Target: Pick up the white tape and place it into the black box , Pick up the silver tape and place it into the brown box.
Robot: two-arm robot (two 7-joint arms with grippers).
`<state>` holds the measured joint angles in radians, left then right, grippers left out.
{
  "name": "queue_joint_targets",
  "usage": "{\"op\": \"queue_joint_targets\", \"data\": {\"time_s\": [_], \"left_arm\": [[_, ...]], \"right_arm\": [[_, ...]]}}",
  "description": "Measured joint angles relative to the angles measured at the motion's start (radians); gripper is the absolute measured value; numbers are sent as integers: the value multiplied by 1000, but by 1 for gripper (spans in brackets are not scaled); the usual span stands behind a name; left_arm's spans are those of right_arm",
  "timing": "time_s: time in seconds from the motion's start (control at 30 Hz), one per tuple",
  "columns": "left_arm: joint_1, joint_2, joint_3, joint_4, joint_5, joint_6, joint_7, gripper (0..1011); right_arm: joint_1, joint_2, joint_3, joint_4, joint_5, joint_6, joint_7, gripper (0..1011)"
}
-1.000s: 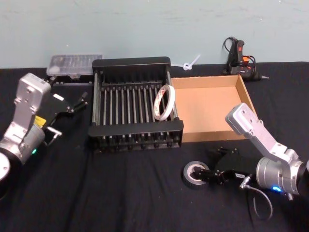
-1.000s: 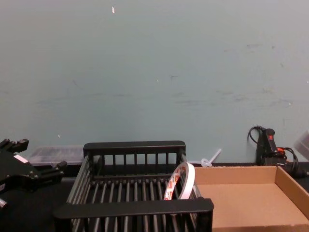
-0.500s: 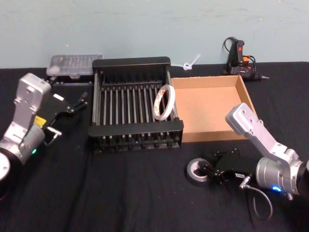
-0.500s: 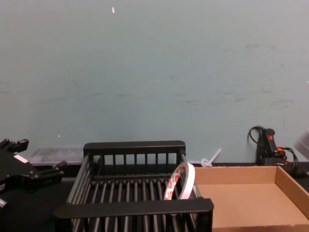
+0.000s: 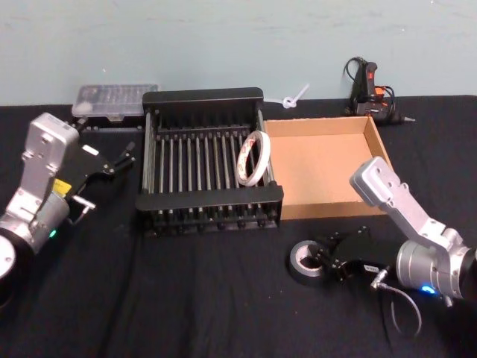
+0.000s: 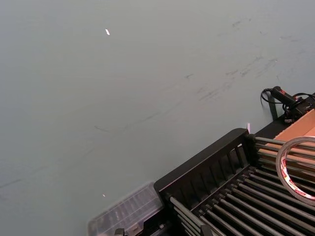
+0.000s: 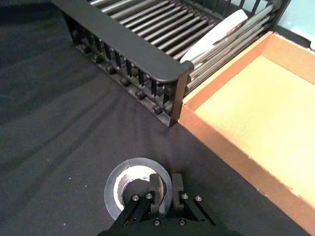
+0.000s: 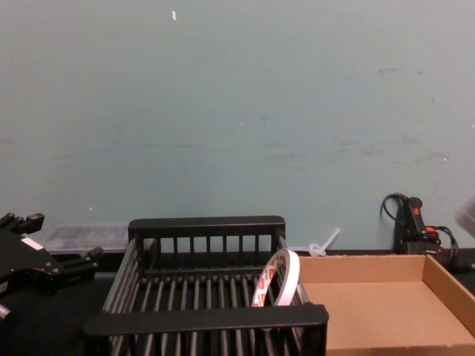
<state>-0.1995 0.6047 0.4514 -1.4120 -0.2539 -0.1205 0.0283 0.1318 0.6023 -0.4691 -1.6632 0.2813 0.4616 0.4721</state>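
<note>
Nearest the robot, the right gripper [image 7: 165, 189] sits low over the black cloth-covered table [image 5: 186, 298], its two black fingers [image 7: 158, 184] pinched together across the wall of the one silver tape [image 7: 130, 187], a thick dark grey roll with a paler core lying flat; one finger is inside the core, the other outside. In the head view that gripper [image 5: 326, 258] clasps the roll's [image 5: 304, 262] right-hand side.

Just beyond the gripper, past a strip of bare cloth, stands the single brown box [image 5: 324, 168], a shallow tan cardboard tray with low walls and a smooth matte floor. Beyond and to the gripper's left is the one black box [image 5: 205, 160], a plastic crate of parallel slatted bars with thick rims, touching the cardboard tray's side. Inside it, the one white tape [image 5: 252, 157], a thin wide ring with red print inside, leans on edge against the wall nearest the tray.

Far across the crate, the left gripper [image 5: 112, 160] hovers with jaws spread, grasping nothing.
</note>
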Motion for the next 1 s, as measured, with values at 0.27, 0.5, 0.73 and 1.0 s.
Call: {"op": "queue_joint_targets", "data": {"time_s": [0.27,0.5,0.73,1.0], "left_arm": [[0,0,0,0,0,0,0,1001],[0,0,0,0,0,0,0,1001],[0,0,0,0,0,0,0,1001],[0,0,0,0,0,0,0,1001]], "right_arm": [[0,-12,42,-17,21,-17,-24,159],[42,-50,93,2,31,-30,-80,159],[110,-111,121,73,6,-27,-148,159],[194,-179,123,187,-45,-34,-194,159]]}}
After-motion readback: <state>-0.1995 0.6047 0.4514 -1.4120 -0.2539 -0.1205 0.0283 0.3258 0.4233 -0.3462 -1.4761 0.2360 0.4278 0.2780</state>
